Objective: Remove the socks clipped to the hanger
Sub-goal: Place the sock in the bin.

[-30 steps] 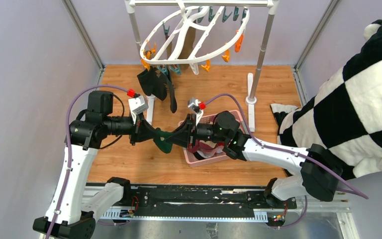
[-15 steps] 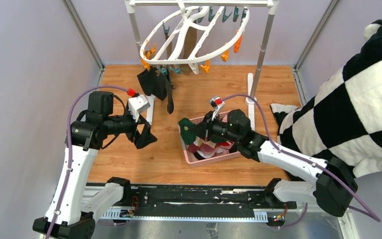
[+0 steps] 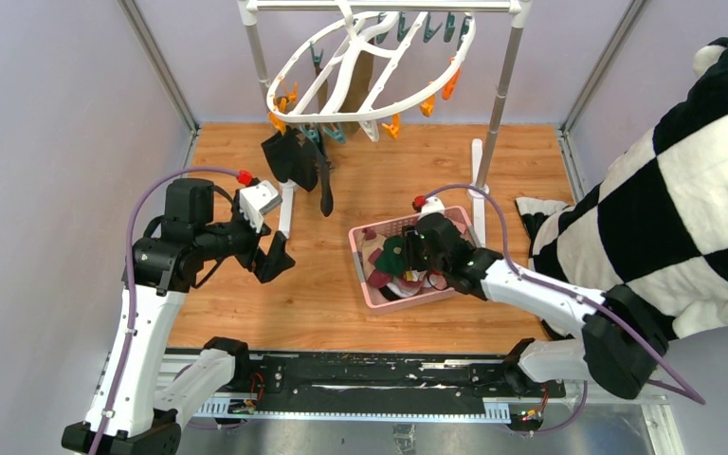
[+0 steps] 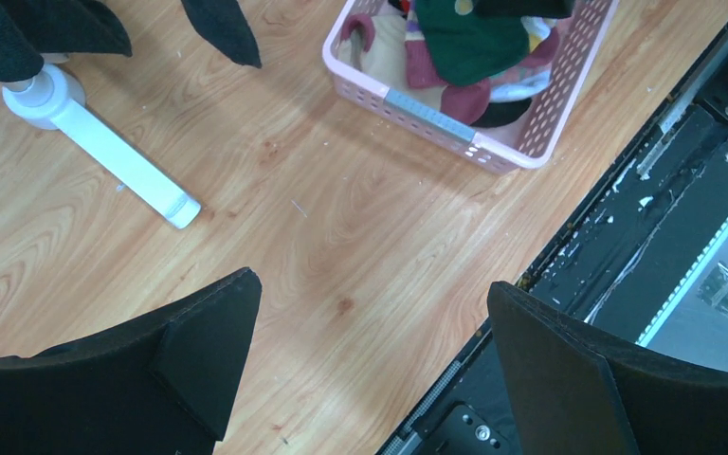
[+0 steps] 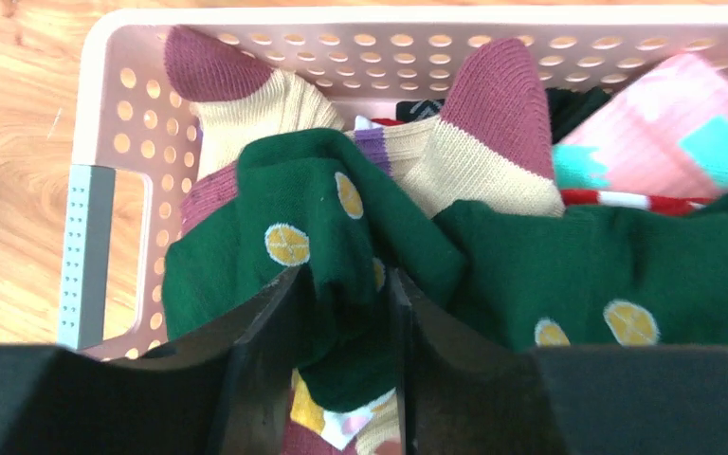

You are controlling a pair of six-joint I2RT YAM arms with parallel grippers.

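Note:
The white hanger [image 3: 370, 66] hangs tilted from the rack bar at the back, with orange and teal clips. Black socks [image 3: 296, 157] still dangle from its left clips; their tips show in the left wrist view [image 4: 216, 23]. My right gripper [image 3: 403, 254] is down in the pink basket [image 3: 365, 289], open, and a fold of a green sock with yellow dots [image 5: 341, 218] lies loosely between its fingers [image 5: 346, 322]. Under it lie several other socks, beige-maroon [image 5: 474, 142] and pink [image 5: 682, 133]. My left gripper [image 3: 278, 256] hovers open and holds nothing [image 4: 370, 360] over bare wood left of the basket.
The grey rack's poles [image 3: 502, 85] and white feet [image 4: 114, 156] stand behind and beside the basket [image 4: 436, 104]. A large black-and-white checked plush cloth [image 3: 682, 190] fills the right side. The black base rail [image 4: 645, 237] runs along the near edge.
My right gripper carried the green sock from the middle into the basket and its jaws parted. My left gripper opened, let go of the sock and drew back left.

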